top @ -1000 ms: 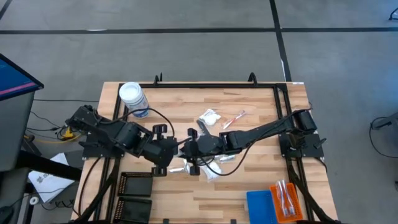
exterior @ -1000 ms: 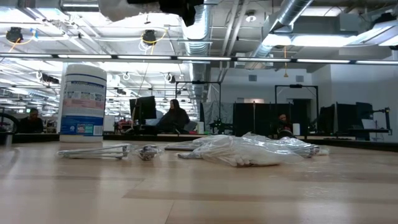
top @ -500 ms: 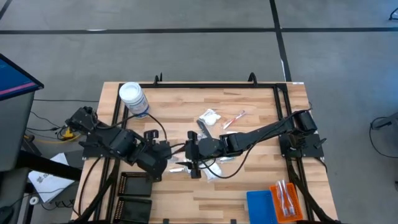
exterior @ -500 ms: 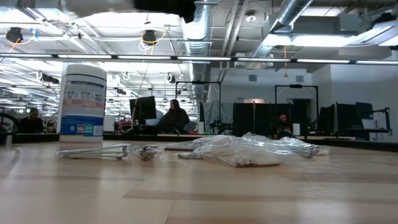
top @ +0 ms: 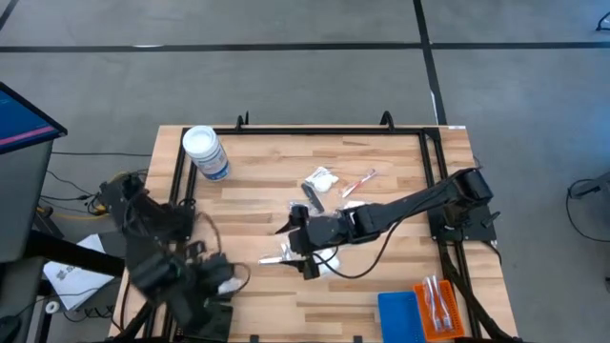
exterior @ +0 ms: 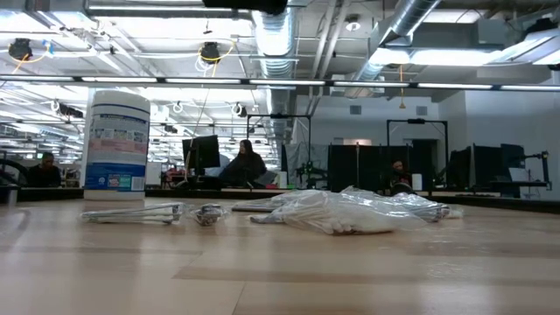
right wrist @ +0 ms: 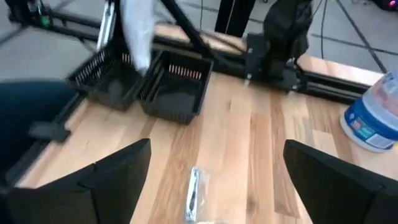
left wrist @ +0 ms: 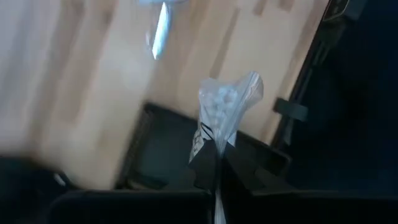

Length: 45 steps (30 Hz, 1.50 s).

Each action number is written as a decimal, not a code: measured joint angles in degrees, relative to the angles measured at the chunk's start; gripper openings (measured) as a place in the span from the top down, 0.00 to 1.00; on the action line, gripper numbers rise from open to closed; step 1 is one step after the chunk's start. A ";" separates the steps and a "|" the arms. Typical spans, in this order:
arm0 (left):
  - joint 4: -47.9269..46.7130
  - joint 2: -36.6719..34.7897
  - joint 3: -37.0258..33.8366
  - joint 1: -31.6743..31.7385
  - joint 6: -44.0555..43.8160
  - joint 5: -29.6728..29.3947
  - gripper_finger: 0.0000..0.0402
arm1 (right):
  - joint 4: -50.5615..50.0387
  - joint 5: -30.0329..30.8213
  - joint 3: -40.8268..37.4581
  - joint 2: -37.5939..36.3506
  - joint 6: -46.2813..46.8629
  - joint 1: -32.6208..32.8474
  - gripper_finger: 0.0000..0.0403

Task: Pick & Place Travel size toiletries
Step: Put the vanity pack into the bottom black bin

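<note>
Left gripper [left wrist: 217,180] pinched on a clear bag of small white pieces [left wrist: 225,109], held over the black trays [left wrist: 161,149].

Right gripper [top: 297,250] spread wide, high above the table [top: 400,276] mid-board, just beside the pile of white sachets [top: 329,259]; silvery wrapped piece [right wrist: 194,199] lying ahead on the wood. Red-pink toothbrush [top: 360,180] farther back.

The left arm folds back toward the near left corner of the worktop, its end effector [top: 217,283] pinched shut. The right arm stretches across to mid-worktop, its end effector [top: 297,246] with fingers [right wrist: 106,180] spread wide apart.
</note>
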 joint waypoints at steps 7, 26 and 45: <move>2.66 7.04 -0.02 -7.49 -5.25 4.69 1.00 | -1.09 0.01 0.07 -1.50 0.87 -0.08 0.10; 9.60 11.68 -0.02 -11.91 -6.77 2.00 1.00 | -3.87 0.02 -1.03 -1.32 2.18 -3.01 0.10; 9.94 11.28 -0.02 -10.52 -16.51 0.94 1.00 | -5.79 0.00 -1.05 -1.28 0.74 -3.23 0.10</move>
